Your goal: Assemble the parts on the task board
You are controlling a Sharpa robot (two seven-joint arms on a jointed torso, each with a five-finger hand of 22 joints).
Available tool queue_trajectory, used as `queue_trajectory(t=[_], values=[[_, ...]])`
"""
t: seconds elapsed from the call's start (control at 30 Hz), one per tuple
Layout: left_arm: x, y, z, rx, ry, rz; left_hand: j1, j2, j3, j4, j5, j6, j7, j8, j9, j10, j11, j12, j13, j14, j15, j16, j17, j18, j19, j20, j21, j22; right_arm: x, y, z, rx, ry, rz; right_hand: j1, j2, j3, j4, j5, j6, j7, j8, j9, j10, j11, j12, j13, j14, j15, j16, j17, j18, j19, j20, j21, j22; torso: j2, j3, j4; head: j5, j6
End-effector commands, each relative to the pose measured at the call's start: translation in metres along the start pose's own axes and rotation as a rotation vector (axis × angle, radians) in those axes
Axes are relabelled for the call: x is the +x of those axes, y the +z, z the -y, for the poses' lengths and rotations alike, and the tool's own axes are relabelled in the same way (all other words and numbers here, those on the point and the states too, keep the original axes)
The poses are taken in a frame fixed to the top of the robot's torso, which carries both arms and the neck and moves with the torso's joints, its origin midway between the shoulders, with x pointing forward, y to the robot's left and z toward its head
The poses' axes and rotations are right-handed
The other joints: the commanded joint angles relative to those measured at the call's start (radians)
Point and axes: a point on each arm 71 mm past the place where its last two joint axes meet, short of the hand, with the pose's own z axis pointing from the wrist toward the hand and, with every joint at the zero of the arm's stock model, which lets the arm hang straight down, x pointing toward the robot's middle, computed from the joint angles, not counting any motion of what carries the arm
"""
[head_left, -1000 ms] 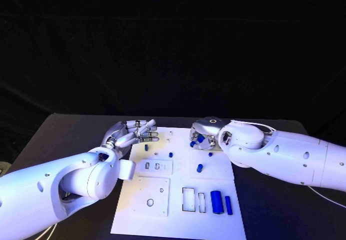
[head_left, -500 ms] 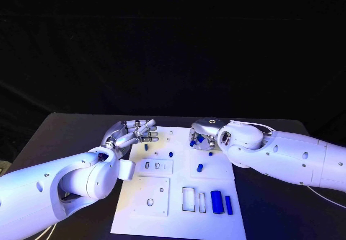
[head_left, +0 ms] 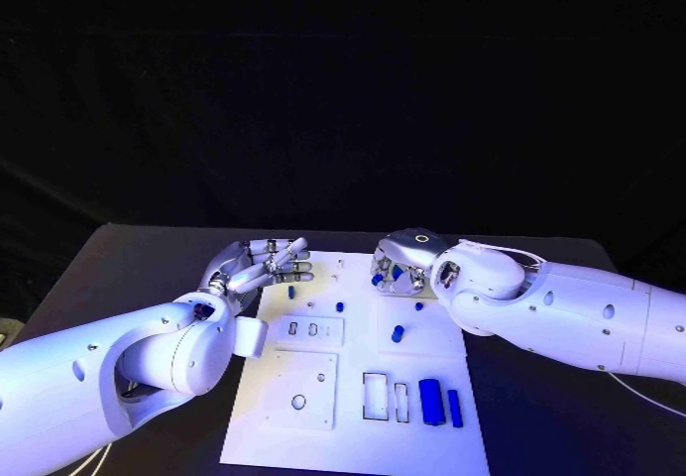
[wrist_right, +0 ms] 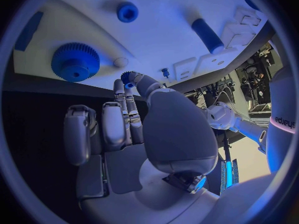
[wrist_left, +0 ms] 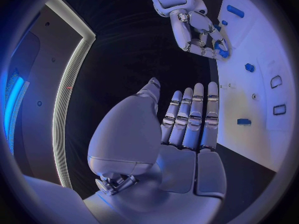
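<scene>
The white task board lies mid-table with blue parts on it. My right hand hovers over the board's far edge and pinches a small blue part between thumb and a finger. Beside that hand a blue gear sits on the board, close to a white post. A small round blue piece and a blue cylinder lie further along. My left hand floats at the board's far left corner, fingers straight and apart, holding nothing. The right hand also shows in the left wrist view.
Near the board's front right lie a thick blue block and a thin blue bar, next to rectangular slots. Small blue pegs stand mid-board. Black table surrounds the board.
My right hand has risen slightly and drifted toward the board's far edge. The left hand has stayed where it was.
</scene>
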Motion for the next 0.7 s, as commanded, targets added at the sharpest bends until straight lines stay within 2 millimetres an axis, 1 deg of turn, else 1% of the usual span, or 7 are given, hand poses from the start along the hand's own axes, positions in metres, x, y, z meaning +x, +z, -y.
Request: queue_trajectory(t=[0.03,0.13,0.2,0.4,0.57,0.63,0.7], values=[[0.000,0.001,0.001,0.004,-0.006,-0.012,0.010,-0.001,-0.006,-0.001,0.002,0.000,0.008,-0.005,-0.001,0.000,0.004,-0.004,-0.001,0.000,0.006,-0.006,0.001,0.011,-0.001,0.000,0.006,0.000,-0.008,0.003,-0.003,0.008,0.018,0.103,0.004,0.011,0.007,-0.001,-0.005,0.000,0.002,0.002,0.003,0.003,0.001,0.002,0.000,0.042,-0.007,0.005,0.002,-0.007,0.007,-0.003,0.007,0.053,-0.003,-0.0006,-0.0019,0.000,0.004],[-0.002,0.001,0.001,0.004,-0.005,-0.008,0.010,0.000,-0.007,-0.001,0.002,0.000,0.008,-0.006,-0.001,0.000,0.004,-0.005,-0.001,-0.001,0.007,-0.007,0.001,0.010,-0.002,0.000,0.005,0.000,-0.011,0.008,-0.005,0.015,0.022,0.131,0.004,0.009,0.010,0.000,-0.008,-0.001,0.003,0.001,0.004,0.002,0.002,0.000,0.000,0.042,-0.007,0.007,0.003,-0.008,0.008,-0.004,0.009,0.056,-0.005,-0.0014,-0.0014,-0.001,0.009],[-0.002,0.001,0.001,0.004,-0.005,-0.008,0.010,0.000,-0.007,-0.001,0.002,0.000,0.008,-0.006,-0.001,0.000,0.004,-0.006,-0.001,-0.002,0.007,-0.009,0.001,0.010,-0.003,0.001,0.005,0.000,-0.011,0.012,-0.005,0.020,0.023,0.144,0.004,0.008,0.013,0.001,-0.014,-0.002,0.004,0.001,0.005,0.002,0.002,-0.001,0.000,0.042,-0.006,0.009,0.005,-0.008,0.009,-0.004,0.010,0.059,-0.006,-0.0026,-0.0001,-0.002,0.010],[-0.003,0.001,0.001,0.004,-0.005,-0.007,0.010,0.000,-0.008,-0.001,0.002,0.000,0.008,-0.007,-0.001,0.000,0.005,-0.007,-0.001,-0.002,0.008,-0.010,0.001,0.010,-0.004,0.001,0.005,0.000,-0.012,0.026,-0.009,0.029,0.023,0.163,0.003,0.006,0.016,0.002,-0.020,-0.004,0.005,0.000,0.007,0.000,0.003,-0.004,0.000,0.042,-0.006,0.013,0.010,-0.009,0.012,-0.003,0.014,0.065,-0.003,-0.0026,0.0001,-0.001,0.017],[-0.002,0.001,0.001,0.003,-0.006,-0.009,0.010,0.000,-0.008,-0.001,0.002,0.000,0.008,-0.007,-0.001,0.000,0.005,-0.007,-0.001,-0.002,0.008,-0.010,0.001,0.010,-0.004,0.001,0.005,0.000,-0.010,0.036,-0.014,0.029,0.022,0.152,0.003,0.005,0.017,0.003,-0.022,-0.006,0.005,0.000,0.007,-0.001,0.004,-0.004,0.000,0.042,-0.005,0.014,0.010,-0.009,0.012,-0.003,0.014,0.066,-0.002,-0.0024,0.0022,-0.002,0.018],[-0.002,0.001,0.001,0.003,-0.007,-0.010,0.010,0.000,-0.008,-0.001,0.002,0.000,0.008,-0.007,-0.001,0.000,0.005,-0.007,-0.001,-0.002,0.008,-0.010,0.001,0.010,-0.004,0.001,0.005,0.000,-0.010,0.039,-0.015,0.030,0.021,0.147,0.001,0.003,0.018,0.004,-0.024,-0.007,0.006,-0.001,0.008,-0.002,0.005,-0.006,0.000,0.042,-0.005,0.016,0.011,-0.009,0.012,-0.003,0.015,0.066,-0.001,-0.0021,0.0027,0.000,0.019],[-0.002,0.001,0.001,0.003,-0.007,-0.010,0.010,0.000,-0.008,-0.001,0.002,0.000,0.008,-0.007,-0.001,0.000,0.005,-0.007,-0.001,-0.002,0.008,-0.010,0.001,0.010,-0.004,0.001,0.005,0.000,-0.009,0.043,-0.017,0.029,0.019,0.140,0.001,0.003,0.018,0.004,-0.024,-0.007,0.006,-0.001,0.008,-0.002,0.005,-0.006,0.000,0.042,-0.005,0.016,0.011,-0.009,0.012,-0.003,0.015,0.066,0.000,-0.0029,0.0041,0.000,0.018]])
